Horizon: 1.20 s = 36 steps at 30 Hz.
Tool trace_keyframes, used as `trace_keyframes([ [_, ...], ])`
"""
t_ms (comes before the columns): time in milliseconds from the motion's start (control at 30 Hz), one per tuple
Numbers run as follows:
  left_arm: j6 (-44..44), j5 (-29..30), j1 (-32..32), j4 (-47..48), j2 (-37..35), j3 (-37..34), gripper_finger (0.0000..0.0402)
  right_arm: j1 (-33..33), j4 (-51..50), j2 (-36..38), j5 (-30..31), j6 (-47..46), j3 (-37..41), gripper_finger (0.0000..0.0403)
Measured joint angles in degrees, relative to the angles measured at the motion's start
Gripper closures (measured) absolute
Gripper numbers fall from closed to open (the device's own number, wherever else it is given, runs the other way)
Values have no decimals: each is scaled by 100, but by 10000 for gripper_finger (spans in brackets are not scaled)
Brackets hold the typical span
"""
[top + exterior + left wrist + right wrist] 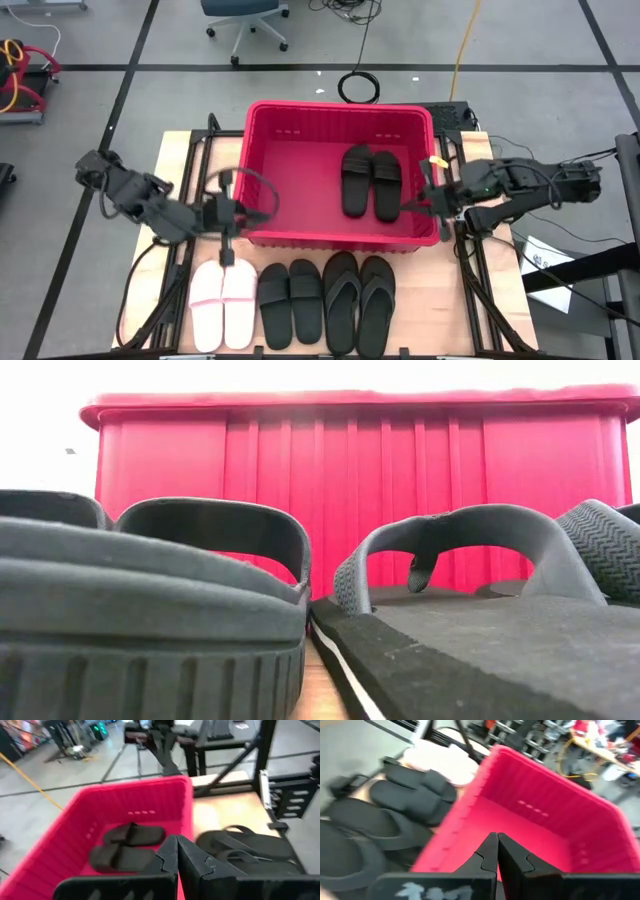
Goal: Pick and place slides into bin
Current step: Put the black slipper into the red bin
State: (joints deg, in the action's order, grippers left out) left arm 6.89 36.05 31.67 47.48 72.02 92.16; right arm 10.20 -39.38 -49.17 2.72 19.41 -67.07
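High view: we see the red bin [300, 125] at the far centre of the tabletop [445, 300]. One black wide-strap pair [371, 182] lies inside the bin, right of its centre. Three pairs stand in a row on the tabletop near the bin's near wall: the pale pink pair [222, 305] at the left, a second black wide-strap pair [290, 300] in the middle, and the black thong flip-flop pair [359, 303] at the right. The left end effector [228, 255] hangs just above the far end of the pink pair, beside the bin's near-left corner. The right end effector [428, 196] sits at the bin's right rim.

Low view: we see the bin wall [360, 490] filling the background, a black wide-strap slide [150, 610] close at the left and a thong flip-flop [480, 630] at the right. Neither arm shows here.

Left wrist view: the left end effector [176, 851] has its fingers pressed together and holds nothing. Beyond it we see the bin [125, 800] with the black pair [125, 847] inside.

Right wrist view: the right end effector [497, 849] is likewise fully closed and empty, above the bin's rim [465, 815]. The slides on the tabletop [395, 805] lie beyond that rim.
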Motion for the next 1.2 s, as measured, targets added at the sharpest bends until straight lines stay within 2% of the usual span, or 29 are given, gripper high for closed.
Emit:
trace_keyframes([
  [300,1102,-134,312,-89,852,0,401,997,-361,89,-711,-914,0,403],
  [600,2473,-682,426,-103,1639,0,401,1674,-601,103,-750,-983,0,403],
  [833,2781,-807,539,-114,2047,0,401,2104,-671,21,-750,-1493,14,403],
  [967,2779,-805,682,-150,2074,0,401,2442,-349,-121,-753,-1722,454,403],
  [1067,2752,-777,770,-292,2066,0,401,2732,23,-216,-892,-2334,920,403],
  [1200,2640,-752,894,-456,2007,0,401,3144,1032,-280,-896,-3145,1617,403],
])
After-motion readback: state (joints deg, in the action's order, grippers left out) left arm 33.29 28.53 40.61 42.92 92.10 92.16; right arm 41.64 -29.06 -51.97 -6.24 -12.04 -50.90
